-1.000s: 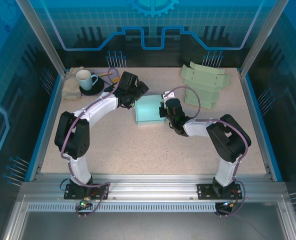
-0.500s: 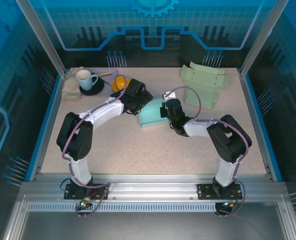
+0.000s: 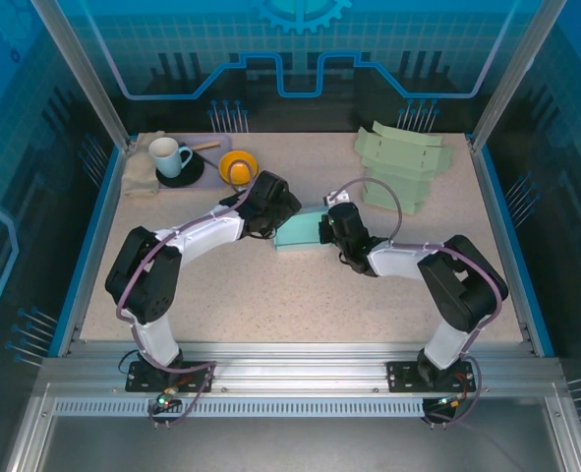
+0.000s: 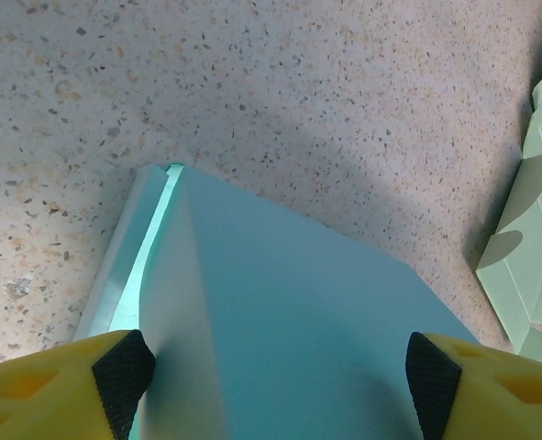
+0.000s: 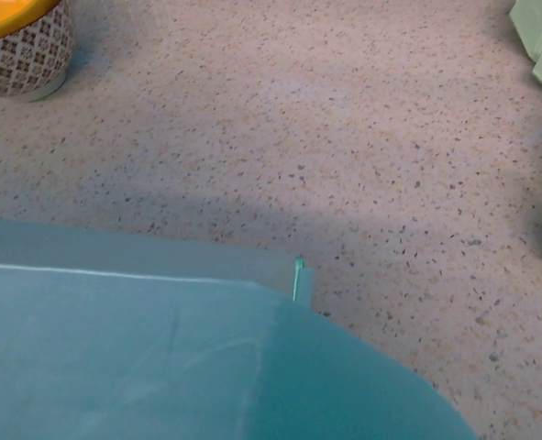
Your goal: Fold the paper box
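Observation:
The teal paper box (image 3: pixel 298 234) lies mid-table between both arms. My left gripper (image 3: pixel 273 214) reaches over it from the left. In the left wrist view its black pads (image 4: pixel 124 376) stand far apart, one against each side edge of the box (image 4: pixel 289 321), as the gripper (image 4: pixel 280 383) closes on the box across its width. My right gripper (image 3: pixel 326 228) meets the box's right edge. In the right wrist view the teal sheet (image 5: pixel 160 367) covers the lower frame and hides the fingers, with a small flap standing up at its corner.
A stack of pale green flat box blanks (image 3: pixel 403 162) lies at the back right, seen also at the edge of the left wrist view (image 4: pixel 536 229). A yellow bowl (image 3: pixel 238 165), a white cup (image 3: pixel 169 157) on a black saucer and a folded cloth (image 3: pixel 138 179) sit at the back left.
My left gripper has moved nearer and lower over the box, and its jaws have narrowed against the sides. The box now looks flatter and sits slightly nearer. The yellow bowl is uncovered.

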